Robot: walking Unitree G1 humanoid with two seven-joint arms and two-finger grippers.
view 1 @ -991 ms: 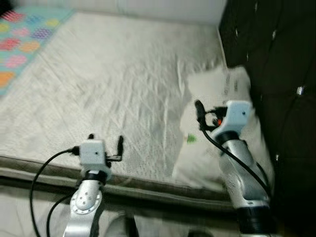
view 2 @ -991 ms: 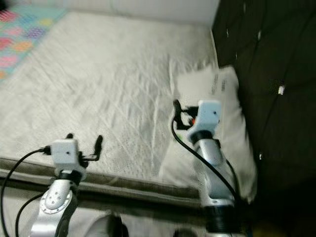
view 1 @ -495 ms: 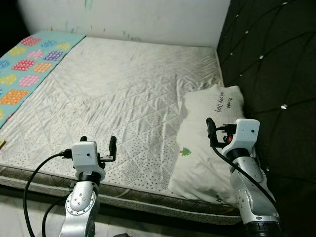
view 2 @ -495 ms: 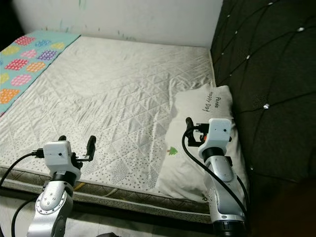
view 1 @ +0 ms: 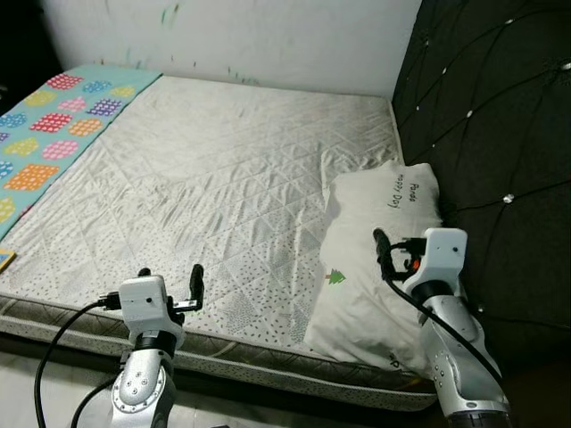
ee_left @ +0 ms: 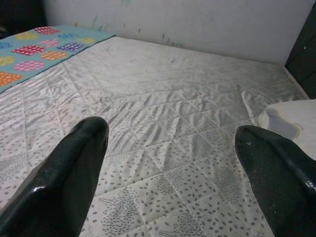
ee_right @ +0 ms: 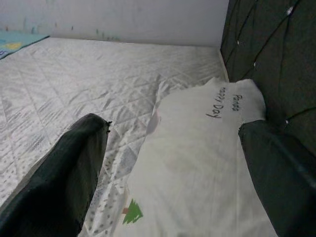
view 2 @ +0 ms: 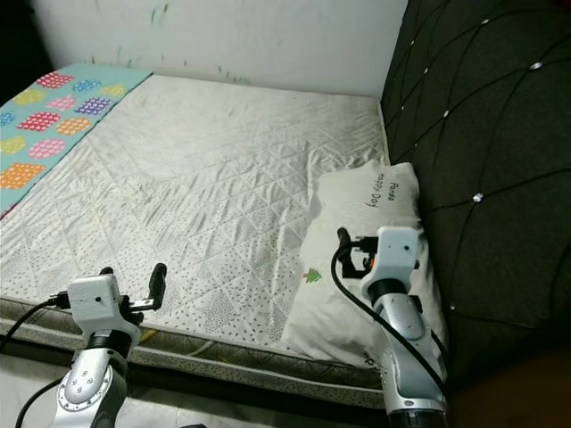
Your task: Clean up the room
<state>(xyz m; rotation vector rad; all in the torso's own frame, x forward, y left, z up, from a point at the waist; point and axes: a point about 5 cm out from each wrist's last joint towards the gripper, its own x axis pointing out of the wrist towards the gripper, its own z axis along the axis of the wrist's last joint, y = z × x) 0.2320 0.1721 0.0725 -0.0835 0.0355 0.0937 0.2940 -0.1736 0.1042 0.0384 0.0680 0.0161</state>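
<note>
Bedroom, quilted mattress (view 1: 232, 178): your view has steadied; white pillow (view 1: 375, 259) lies under the spread-fingered right gripper (ee_right: 173, 163), left gripper (ee_left: 168, 163) likewise agape, nothing grasped yet.

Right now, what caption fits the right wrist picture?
Open right gripper above the pillow on the bed.

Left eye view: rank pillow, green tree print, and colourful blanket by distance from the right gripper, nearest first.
1. pillow, directly under the right gripper, against the headboard.
2. green tree print, on the pillow's near-left part.
3. colourful blanket, far across the mattress on the robot's left.
</note>
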